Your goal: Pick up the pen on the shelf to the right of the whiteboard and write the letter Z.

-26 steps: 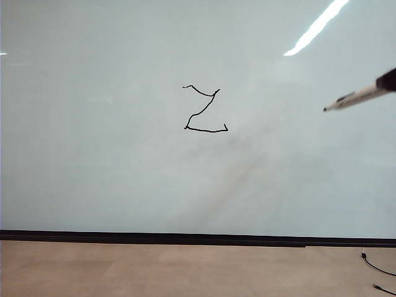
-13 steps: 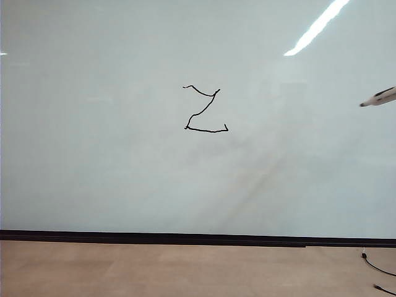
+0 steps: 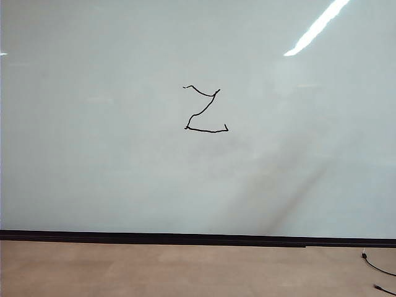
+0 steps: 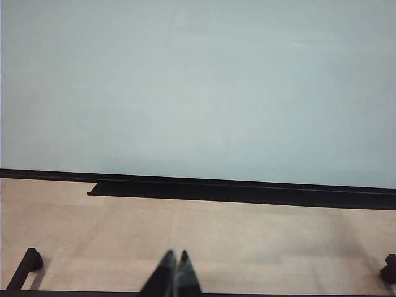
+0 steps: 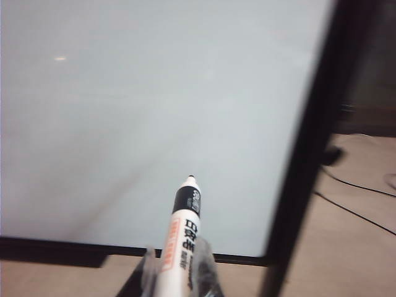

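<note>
The whiteboard (image 3: 99,154) fills most of the exterior view, and a thin black wobbly letter Z (image 3: 204,110) is drawn near its middle. Neither arm shows in that view. In the right wrist view my right gripper (image 5: 178,263) is shut on the pen (image 5: 180,238), a white marker with a black collar and small dark tip that points toward the whiteboard (image 5: 124,124) without touching it. In the left wrist view my left gripper (image 4: 176,255) is shut and holds nothing, low over the tan floor in front of the whiteboard (image 4: 198,86). The shelf is out of view.
A black strip (image 3: 185,237) runs along the board's bottom edge above the tan floor (image 3: 154,269). Black cables (image 3: 377,267) lie on the floor at the right. The board's black side frame (image 5: 306,154) stands close beside the pen. Dark stand feet (image 4: 28,263) rest on the floor.
The pen and my right gripper have drawn back to the right, out of the exterior view. The letter Z on the board is unchanged.
</note>
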`<action>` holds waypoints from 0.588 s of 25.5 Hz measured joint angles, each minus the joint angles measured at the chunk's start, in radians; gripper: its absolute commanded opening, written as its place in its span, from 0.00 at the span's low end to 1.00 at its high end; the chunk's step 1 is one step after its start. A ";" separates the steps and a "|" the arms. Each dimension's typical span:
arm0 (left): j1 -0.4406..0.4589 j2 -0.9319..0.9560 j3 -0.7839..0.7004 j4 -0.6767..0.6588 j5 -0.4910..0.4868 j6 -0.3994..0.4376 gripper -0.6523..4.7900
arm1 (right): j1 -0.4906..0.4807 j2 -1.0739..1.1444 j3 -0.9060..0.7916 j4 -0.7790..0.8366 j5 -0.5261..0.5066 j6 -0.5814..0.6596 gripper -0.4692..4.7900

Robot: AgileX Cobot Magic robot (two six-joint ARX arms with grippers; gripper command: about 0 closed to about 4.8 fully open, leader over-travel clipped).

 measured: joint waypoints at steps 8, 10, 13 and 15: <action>0.000 0.000 0.000 0.000 0.000 0.000 0.11 | -0.208 -0.002 0.000 -0.001 -0.106 0.018 0.07; 0.000 0.000 0.000 0.000 0.000 0.000 0.11 | -0.211 -0.002 0.000 -0.001 -0.107 0.025 0.07; 0.000 0.000 0.000 0.000 0.000 0.000 0.11 | -0.208 -0.001 0.000 -0.001 -0.109 0.037 0.07; 0.000 0.000 0.000 0.000 0.000 0.000 0.11 | -0.208 -0.001 0.000 -0.001 -0.108 0.041 0.07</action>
